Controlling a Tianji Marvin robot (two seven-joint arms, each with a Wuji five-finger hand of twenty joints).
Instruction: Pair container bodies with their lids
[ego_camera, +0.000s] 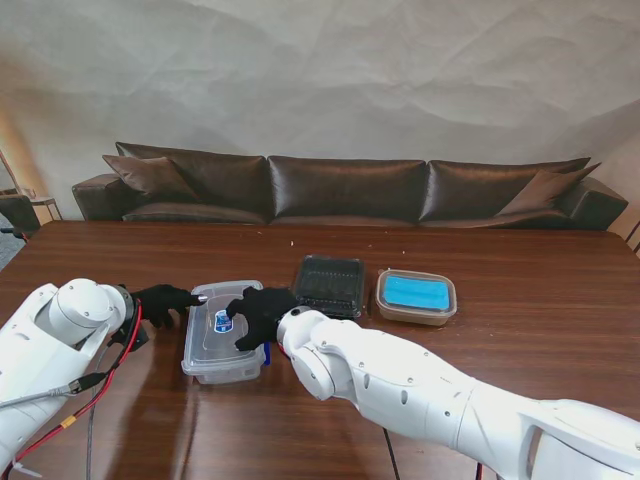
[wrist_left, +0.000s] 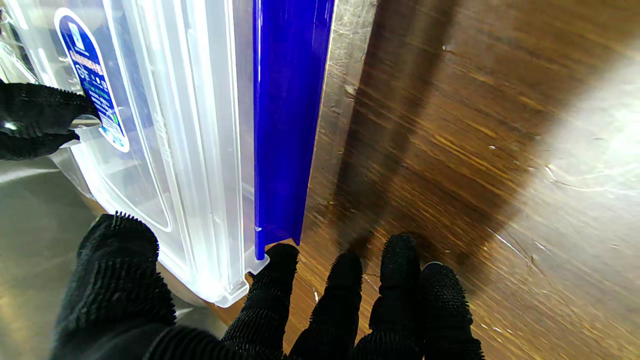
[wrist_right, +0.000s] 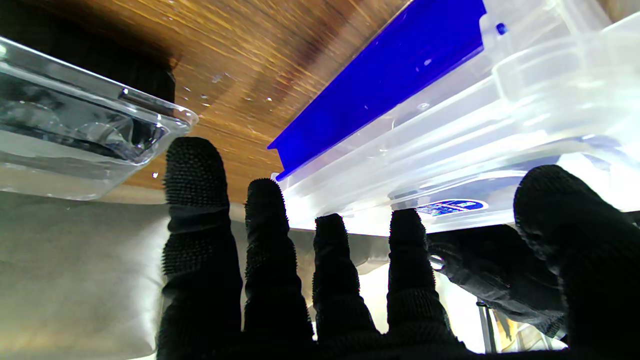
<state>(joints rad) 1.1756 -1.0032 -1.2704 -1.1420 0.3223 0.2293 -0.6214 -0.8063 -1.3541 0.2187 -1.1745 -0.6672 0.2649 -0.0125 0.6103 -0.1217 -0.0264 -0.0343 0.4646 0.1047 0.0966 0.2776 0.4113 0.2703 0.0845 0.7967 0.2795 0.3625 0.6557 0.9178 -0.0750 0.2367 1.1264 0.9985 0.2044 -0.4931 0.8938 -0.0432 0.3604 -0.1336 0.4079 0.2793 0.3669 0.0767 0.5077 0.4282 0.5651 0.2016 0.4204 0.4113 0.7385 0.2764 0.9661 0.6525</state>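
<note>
A dark wooden table (ego_camera: 520, 330) fills the stand view, with a brown leather sofa (ego_camera: 345, 188) against the wall past its far edge. Near the middle of the tabletop, toward the edge closest to me, sits a clear plastic box (ego_camera: 222, 345) with its clear lid (ego_camera: 225, 320) lying on top; the lid bears a small blue and white label (ego_camera: 223, 321). A blue clip (wrist_left: 285, 120) runs along one long side of the box and hangs down toward the wood.

Both arms are white and both hands wear black textured gloves. The left hand (ego_camera: 168, 300) reaches in from the left and touches the lid's left edge with its fingers spread; in its wrist view one fingertip (wrist_left: 280, 260) rests against the box corner by the end of the blue clip, the others lie on the bare wood. It is loose, gripping nothing. The right hand (ego_camera: 262, 312) lies over the lid's right side with fingers apart, its fingertips (wrist_right: 407, 225) on the lid near the label, pressing flat and not closed around anything.

Farther from me, near the tabletop's centre, stands a dark container with a clear ribbed lid (ego_camera: 328, 285). Just to its right sits a glass dish with a blue lid (ego_camera: 416, 295)
</note>
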